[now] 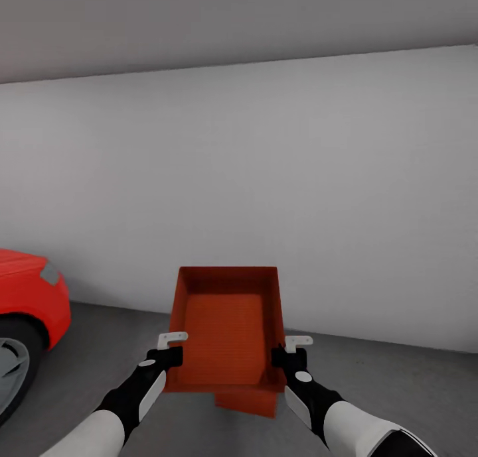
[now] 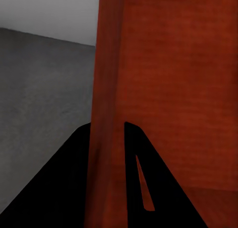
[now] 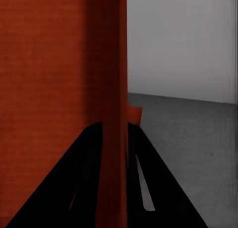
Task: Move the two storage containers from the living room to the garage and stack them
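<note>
Red car (image 1: pixel 26 298) at far left on the grey floor (image 1: pixel 398 391). Left gripper (image 1: pixel 171 352) clamps the bin's (image 1: pixel 226 331) left wall, right gripper (image 1: pixel 292 355) clamps its right wall; bin held up before the white wall (image 1: pixel 265 178). Below it, probably a second bin (image 1: pixel 247 402), mostly hidden.

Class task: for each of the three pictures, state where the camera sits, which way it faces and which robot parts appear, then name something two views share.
Head view: on the head, facing forward-down at the held container, both arms, white wall, red car.
Left wrist view: along left gripper clamping a container wall.
Right wrist view: along right gripper, likewise.
Shared: container, grey floor.
</note>
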Available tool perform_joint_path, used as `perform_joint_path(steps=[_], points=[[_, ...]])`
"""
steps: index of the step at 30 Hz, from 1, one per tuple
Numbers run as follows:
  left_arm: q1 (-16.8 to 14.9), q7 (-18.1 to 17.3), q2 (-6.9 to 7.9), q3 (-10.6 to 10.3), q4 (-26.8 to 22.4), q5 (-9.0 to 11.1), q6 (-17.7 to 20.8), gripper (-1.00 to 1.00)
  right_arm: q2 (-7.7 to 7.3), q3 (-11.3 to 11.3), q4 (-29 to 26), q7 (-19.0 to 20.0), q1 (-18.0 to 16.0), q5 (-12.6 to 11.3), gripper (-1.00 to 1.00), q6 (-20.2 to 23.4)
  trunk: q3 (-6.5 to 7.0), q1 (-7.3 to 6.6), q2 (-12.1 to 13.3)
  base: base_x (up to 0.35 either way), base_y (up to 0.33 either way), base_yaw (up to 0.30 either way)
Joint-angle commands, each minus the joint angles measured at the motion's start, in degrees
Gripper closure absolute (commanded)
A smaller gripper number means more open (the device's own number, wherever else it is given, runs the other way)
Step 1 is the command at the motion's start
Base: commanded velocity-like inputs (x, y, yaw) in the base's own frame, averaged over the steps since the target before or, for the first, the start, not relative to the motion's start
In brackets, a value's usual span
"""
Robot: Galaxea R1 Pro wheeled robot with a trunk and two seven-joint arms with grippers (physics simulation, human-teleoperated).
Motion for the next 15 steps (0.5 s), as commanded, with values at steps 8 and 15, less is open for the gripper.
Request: perform_joint_path(steps=[8,15], points=[[-0.03,0.80,0.16,1.39,-0.40,-0.02,-0.17,1.00,-0.53,-1.39,4.23,0.02,-0.03,-0.96,1.00,-0.20,-0.01,0.05,-0.03,0.297,0.224,-0.286],[-0.03,0.80,0.16,1.39,-0.36,-0.02,-0.17,1.00,-0.53,-1.39,4.23,0.01,-0.03,-0.96,1.00,-0.20,-0.01,0.05,-0.03,0.297,0.223,-0.286]])
